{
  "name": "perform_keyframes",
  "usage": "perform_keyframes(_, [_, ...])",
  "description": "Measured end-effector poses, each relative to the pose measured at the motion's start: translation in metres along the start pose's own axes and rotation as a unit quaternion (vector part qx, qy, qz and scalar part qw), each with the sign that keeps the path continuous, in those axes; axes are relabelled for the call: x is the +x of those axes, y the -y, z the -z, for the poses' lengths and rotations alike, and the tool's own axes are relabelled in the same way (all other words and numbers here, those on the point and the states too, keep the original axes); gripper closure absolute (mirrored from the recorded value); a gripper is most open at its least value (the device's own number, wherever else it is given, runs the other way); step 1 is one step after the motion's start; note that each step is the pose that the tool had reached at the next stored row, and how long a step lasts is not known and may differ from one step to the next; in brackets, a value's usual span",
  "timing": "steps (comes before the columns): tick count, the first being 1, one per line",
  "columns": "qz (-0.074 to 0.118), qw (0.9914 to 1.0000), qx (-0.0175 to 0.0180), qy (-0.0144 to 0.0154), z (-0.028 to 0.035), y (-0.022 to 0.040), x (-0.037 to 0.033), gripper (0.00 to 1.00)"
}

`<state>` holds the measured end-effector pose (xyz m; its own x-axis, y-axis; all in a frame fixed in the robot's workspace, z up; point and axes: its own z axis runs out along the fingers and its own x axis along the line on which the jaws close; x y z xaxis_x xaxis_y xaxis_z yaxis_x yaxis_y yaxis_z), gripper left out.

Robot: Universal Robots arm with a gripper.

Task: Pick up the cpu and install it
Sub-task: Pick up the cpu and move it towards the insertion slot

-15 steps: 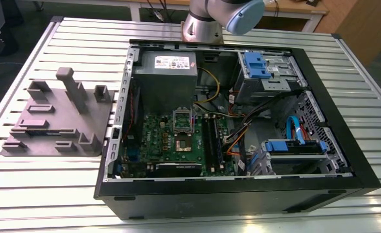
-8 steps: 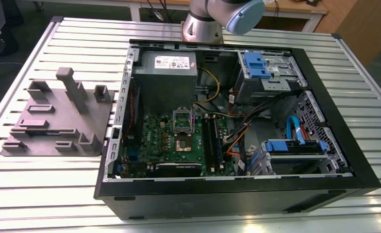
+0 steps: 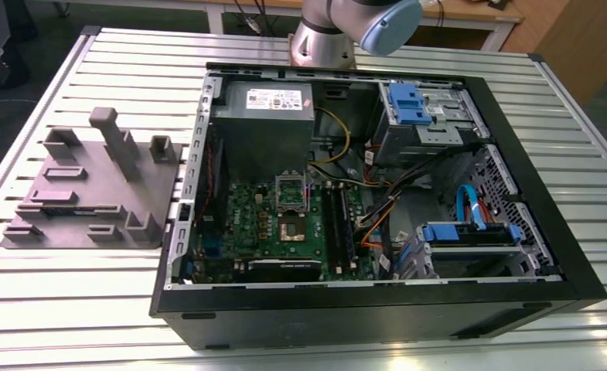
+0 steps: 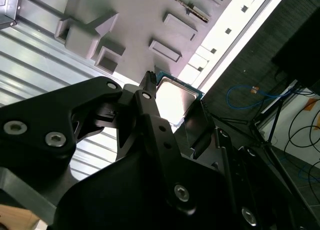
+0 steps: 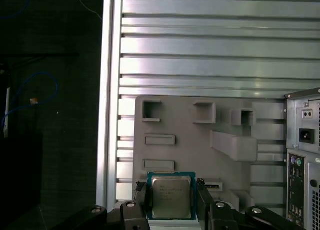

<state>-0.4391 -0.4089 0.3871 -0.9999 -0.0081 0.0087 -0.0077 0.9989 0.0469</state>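
1. The cpu (image 5: pixel 171 198), a silver lid on a green edge, is clamped between the two black fingers (image 5: pixel 141 201) of the gripper (image 5: pixel 172 206), held up off the grey holder tray (image 5: pixel 190 140) in front of one of its edges.
2. Dark print crosses the cpu's lid, too small to read.
3. The tray has moulded pockets and posts and lies on a slatted aluminium table (image 3: pixel 127 69).
4. Just beside the tray, on the exterior view's right, lies an open computer case (image 3: pixel 556 255) with a green motherboard (image 3: pixel 282 224).
5. Its power supply box (image 3: pixel 267 127) has a white printed label (image 3: pixel 272 99), which is illegible.
6. The robot arm (image 3: pixel 329 35) stands well apart from the tray, beyond the case.
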Motion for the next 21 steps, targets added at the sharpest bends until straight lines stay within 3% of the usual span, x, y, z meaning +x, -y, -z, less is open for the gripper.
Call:
perform_keyframes(3, [0.000,1.00000,0.0000,0.0000,0.0000,0.0000,-0.0037,0.53])
perform_keyframes(7, [0.000,1.00000,0.0000,0.0000,0.0001,0.0000,-0.0038,0.53])
perform_keyframes(9, [0.000,1.00000,0.0000,0.0000,0.0002,0.0002,-0.0191,0.53])
perform_keyframes(21, [0.000,1.00000,0.0000,0.0000,0.0002,0.0002,-0.0233,0.53])
